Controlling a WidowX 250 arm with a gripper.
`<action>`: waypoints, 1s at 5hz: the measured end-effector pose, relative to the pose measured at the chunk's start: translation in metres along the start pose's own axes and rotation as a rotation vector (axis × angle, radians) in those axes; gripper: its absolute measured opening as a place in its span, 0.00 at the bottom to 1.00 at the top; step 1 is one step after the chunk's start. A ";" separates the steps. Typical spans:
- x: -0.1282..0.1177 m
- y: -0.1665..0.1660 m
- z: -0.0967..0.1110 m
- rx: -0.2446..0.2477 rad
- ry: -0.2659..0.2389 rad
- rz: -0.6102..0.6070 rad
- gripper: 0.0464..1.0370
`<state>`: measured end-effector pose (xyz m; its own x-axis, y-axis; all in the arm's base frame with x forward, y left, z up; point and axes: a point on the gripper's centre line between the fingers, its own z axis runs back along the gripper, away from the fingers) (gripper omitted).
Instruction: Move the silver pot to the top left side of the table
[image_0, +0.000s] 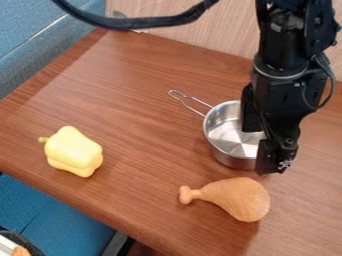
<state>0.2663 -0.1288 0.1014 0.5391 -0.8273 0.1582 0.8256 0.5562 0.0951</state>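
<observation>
Looking down at the brown, wood-grained bench (133, 95), we see the silver pot (230, 137) right of its middle: round, smooth, shiny metal, its bent-wire handle (190, 104) pointing to the upper left. Over the pot's right side hangs the black pincer (261, 139), parted, with a gap between its fingers. We find a matte, tan toy drumstick (234, 197) below the pot, and a lobed, pale yellow toy pepper (73, 152) well apart at left.
</observation>
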 end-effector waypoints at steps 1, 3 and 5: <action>0.003 0.003 -0.009 0.008 -0.004 0.022 0.96; -0.002 0.010 -0.035 -0.027 0.028 0.045 0.91; -0.003 0.015 -0.051 -0.048 0.017 0.053 0.32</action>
<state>0.2857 -0.1220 0.0528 0.5845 -0.7983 0.1452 0.8028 0.5950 0.0397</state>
